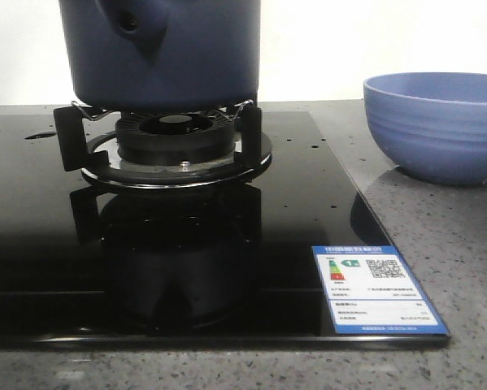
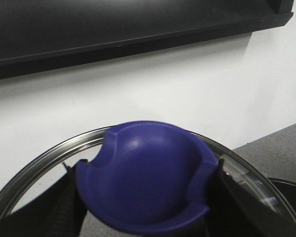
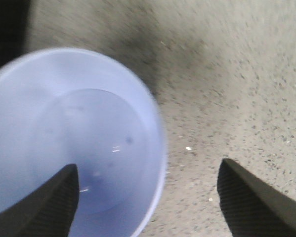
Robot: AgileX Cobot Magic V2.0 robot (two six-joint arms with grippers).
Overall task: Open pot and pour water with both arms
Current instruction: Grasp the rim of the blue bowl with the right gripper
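the pot (image 1: 166, 53) sits on the black burner grate (image 1: 166, 138) of a glossy black cooktop (image 1: 40, 244), at the upper left of the front view; its top is cut off by the frame, so whether it is covered cannot be told there. its tapered stub with the round hole (image 1: 129, 24) faces the camera. an energy label sticker (image 1: 377, 288) lies on the cooktop's near right corner. to the right, on the speckled grey counter (image 1: 463, 268), stands a periwinkle bowl (image 1: 434, 126) — well apart from the pot.

in the left wrist view the left gripper (image 2: 143, 192) is closed around a deep blue knob (image 2: 145, 175), one dark finger (image 2: 63, 202) pressed on each side of it. the knob belongs to a glass lid (image 2: 246, 170) with a metal rim, seen against a white wall (image 2: 187, 84).

in the right wrist view the right gripper (image 3: 148, 197) is spread wide and holds nothing — one finger (image 3: 49, 202) hangs over the bowl's (image 3: 63, 138) inside, the other over the bare counter (image 3: 227, 89). the frame is blurred. a shallow pool of clear liquid appears to lie in the bowl's bottom.
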